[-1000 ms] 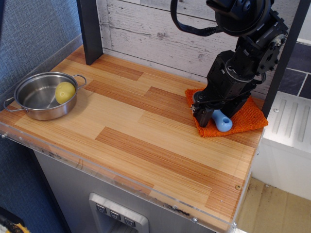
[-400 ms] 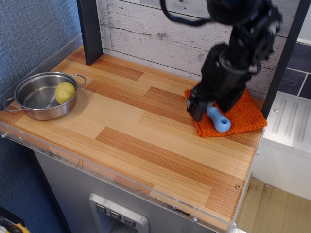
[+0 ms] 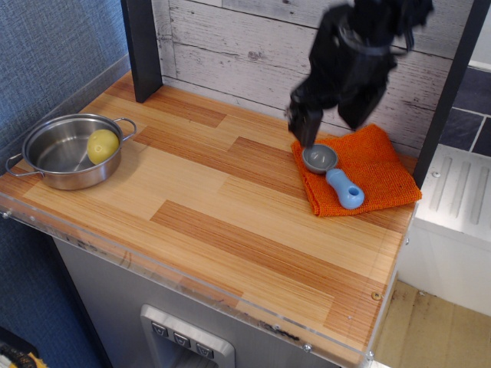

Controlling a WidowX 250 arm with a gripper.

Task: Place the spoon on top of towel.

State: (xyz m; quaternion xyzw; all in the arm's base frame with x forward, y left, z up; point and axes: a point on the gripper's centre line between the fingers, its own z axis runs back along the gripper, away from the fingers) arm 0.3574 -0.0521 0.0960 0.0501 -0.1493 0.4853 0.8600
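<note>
1 second ago the pincer point(image 3: 331, 123) was down on the towel point(image 3: 360, 170), closed around the spoon point(image 3: 331, 172) so that only the blue handle end showed. Now it has let go and lifted away: it hangs above the towel's far-left part, its 2 fingers spread apart with nothing between them. The left finger's tip sits just above the spoon's grey bowl, and whether it touches cannot be told from this view.

The spoon lies flat on the orange towel at the right side of the desk point(image 3: 230, 207), grey bowl toward the far left, thick blue handle pointing near and right. All of it rests on the cloth; the bowl sits close to the left edge but inside it.

By that layout the placing looks done. What remains is probably for the arm to clear off without brushing the spoon.

Well apart, at the left end of the desk, the steel pot point(image 3: 65, 149) holds 1 yellow lemon point(image 3: 103, 146).
</note>
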